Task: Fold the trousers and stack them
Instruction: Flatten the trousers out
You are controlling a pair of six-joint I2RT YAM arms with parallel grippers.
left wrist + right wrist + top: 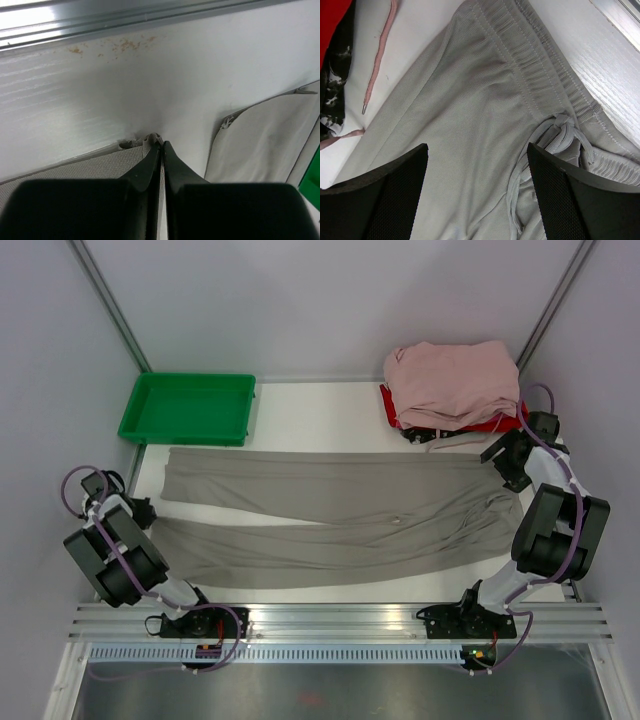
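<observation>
The trousers (340, 515) are laid flat and full length across the table (320, 410), the long axis running left to right; the waistband (540, 65) is at the right end and the two leg ends at the left, the far leg lying straight and the near leg splayed a little from it. The near leg's cuff (131, 145) is met by the left gripper (161, 144), whose jaws are seen pressed together with a small bunch of hem at their tips; a pinch on the trousers is judged to be made, though only a thin edge of cloth appears to be caught. The right gripper (476, 150) is poised above the waistband with its jaws spread wide; only the cloth below is seen between them, and no contact can be confirmed. Each end of the garment is thus served by the arm on its own side. The coming move is judged to turn on that long axis: for a fold of leg on leg, the near edge would be lifted away toward the far edge by both arms together; for a fold of length, the cuffs would be carried rightward toward the waistband. Beyond the cuffs a green tray (190, 405) is set at the far left; a pile of pink garments (455, 380) sits at the far right, just beyond the waistband.
</observation>
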